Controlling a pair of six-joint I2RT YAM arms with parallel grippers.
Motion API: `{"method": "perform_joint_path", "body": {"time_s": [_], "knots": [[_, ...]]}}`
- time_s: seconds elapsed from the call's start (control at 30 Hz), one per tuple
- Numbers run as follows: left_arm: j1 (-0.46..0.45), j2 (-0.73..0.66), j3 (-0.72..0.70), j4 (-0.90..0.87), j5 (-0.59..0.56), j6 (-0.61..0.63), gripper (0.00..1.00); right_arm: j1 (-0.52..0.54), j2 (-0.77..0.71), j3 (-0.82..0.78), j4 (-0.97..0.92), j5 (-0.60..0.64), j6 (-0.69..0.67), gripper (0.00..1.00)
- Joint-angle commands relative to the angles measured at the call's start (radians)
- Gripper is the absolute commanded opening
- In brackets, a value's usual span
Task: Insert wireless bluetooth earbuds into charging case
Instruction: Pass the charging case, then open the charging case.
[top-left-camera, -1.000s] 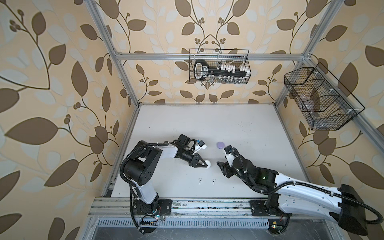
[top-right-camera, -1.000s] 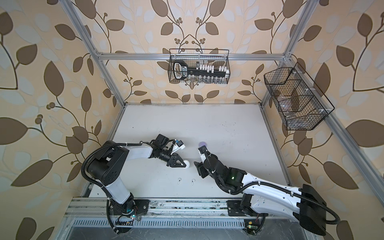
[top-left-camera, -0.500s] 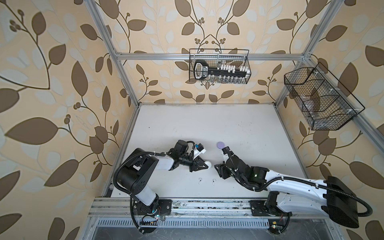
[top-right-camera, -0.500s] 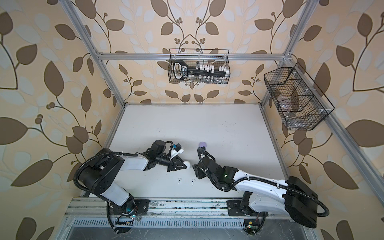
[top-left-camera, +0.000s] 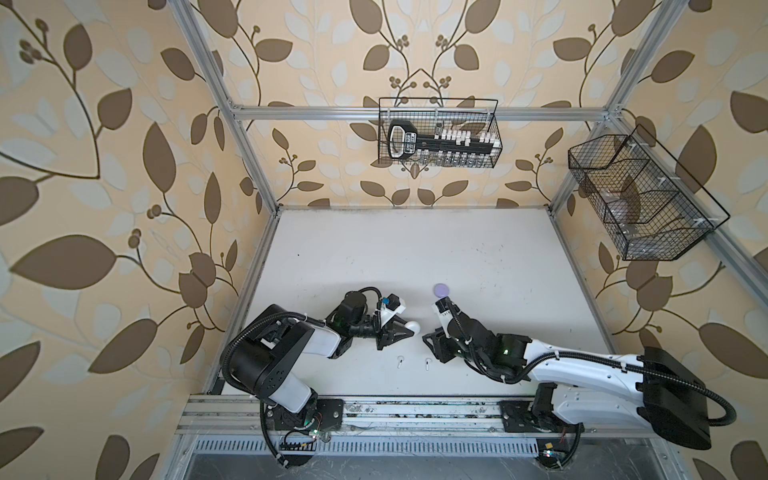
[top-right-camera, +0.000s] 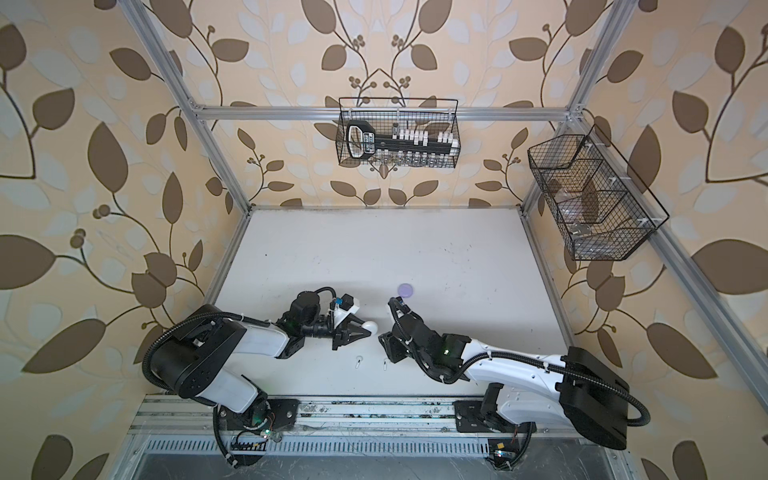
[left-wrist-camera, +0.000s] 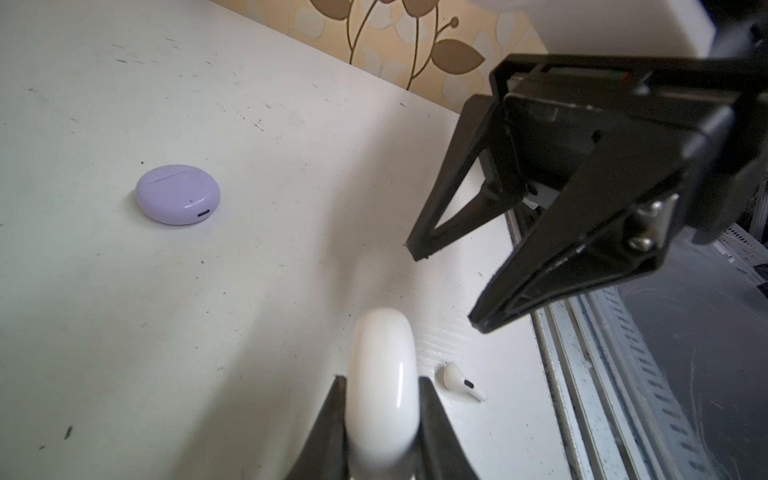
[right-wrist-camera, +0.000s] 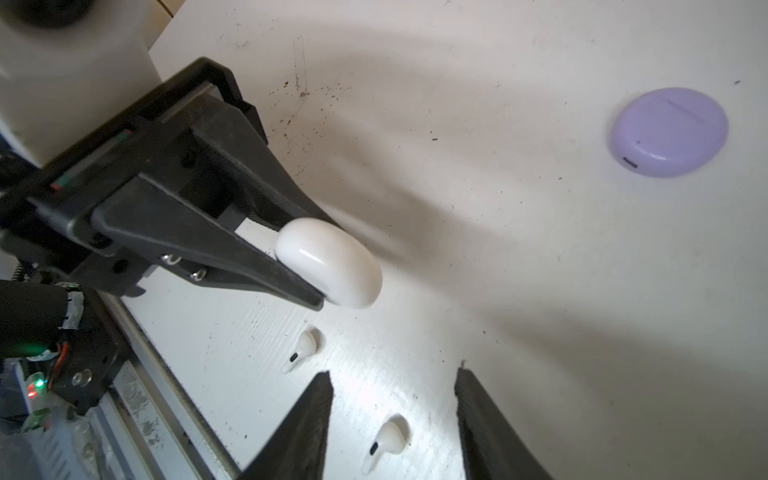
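Note:
My left gripper (top-left-camera: 405, 331) is shut on a closed white charging case (top-left-camera: 413, 326), held on edge just above the table; the case (left-wrist-camera: 382, 382) fills the gap between its fingers. Two white earbuds (top-left-camera: 400, 362) (top-left-camera: 427, 364) lie on the table in front of it. My right gripper (right-wrist-camera: 395, 378) stands open in the air beside the held case, with nothing between its fingers. The earbuds lie side by side, nearer the front edge than the held case (right-wrist-camera: 332, 264). In both top views the right gripper (top-right-camera: 384, 347) faces the left one.
A closed lavender case (top-left-camera: 441, 289) (right-wrist-camera: 669, 131) lies on the table behind the right gripper. The table's front edge and metal rail (left-wrist-camera: 582, 374) run close to the earbuds. Two wire baskets (top-left-camera: 438, 133) (top-left-camera: 640, 199) hang on the walls.
My right gripper has moved left and toward the front edge, down to about the height of the held case, and its jaws have narrowed. The left gripper still holds the white case at nearly the same spot.

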Motion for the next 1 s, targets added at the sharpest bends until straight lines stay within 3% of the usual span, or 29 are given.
{"method": "perform_joint_path", "body": {"time_s": [0.0,0.3,0.97], "knots": [[-0.008,-0.025,-0.015,0.122,-0.029,0.021,0.10,0.010,0.012,0.029,0.024,-0.023,-0.011,0.45],[-0.026,-0.010,-0.075,0.260,-0.054,0.055,0.10,0.007,0.044,0.065,0.028,-0.007,-0.014,0.42],[-0.069,-0.020,-0.118,0.295,-0.079,0.139,0.10,-0.034,0.114,0.108,0.063,-0.031,-0.021,0.41]]}}
